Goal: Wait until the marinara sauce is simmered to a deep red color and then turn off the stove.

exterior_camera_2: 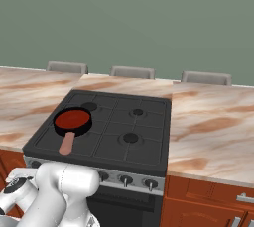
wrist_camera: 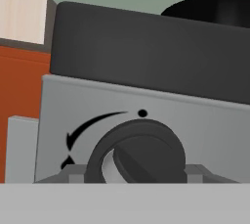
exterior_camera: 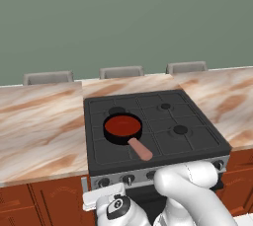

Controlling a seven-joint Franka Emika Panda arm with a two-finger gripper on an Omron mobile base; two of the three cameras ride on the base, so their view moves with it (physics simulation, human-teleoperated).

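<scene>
**Gripper open at the stove's front knob, sauce deep red in the pan**

Sauce sits at the front-left burner: the marinara sauce [exterior_camera: 122, 125] is a flat deep-red disc filling the small black pan [exterior_camera: 111, 134], whose pinkish handle [exterior_camera: 141, 149] points toward the front panel. Both base views show this; the hand view catches just the pan's dark wall above the cooktop edge.

The hand view offers what the base views hide: a round dark knob [wrist_camera: 137, 153] on the silver front panel [wrist_camera: 205, 130], with a curved arrow and a small dot printed above it. The gripper [wrist_camera: 134, 176] is open, its grey finger tips flanking the knob on either side; whether they actually press it cannot be told.

From the left base view the arm's white elbow [exterior_camera: 190, 183] covers part of the knob row, low in front of the stove [exterior_camera: 163, 121]. The cooktop's other three burners stand bare. Marbled tan countertop [exterior_camera: 39, 121] runs off both sides of the stove, flush with it, above red-brown cabinet fronts [exterior_camera_2: 208, 203]. Three grey chair backs [exterior_camera_2: 131, 72] line the counter's far edge before a plain green wall [exterior_camera_2: 149, 23].
</scene>
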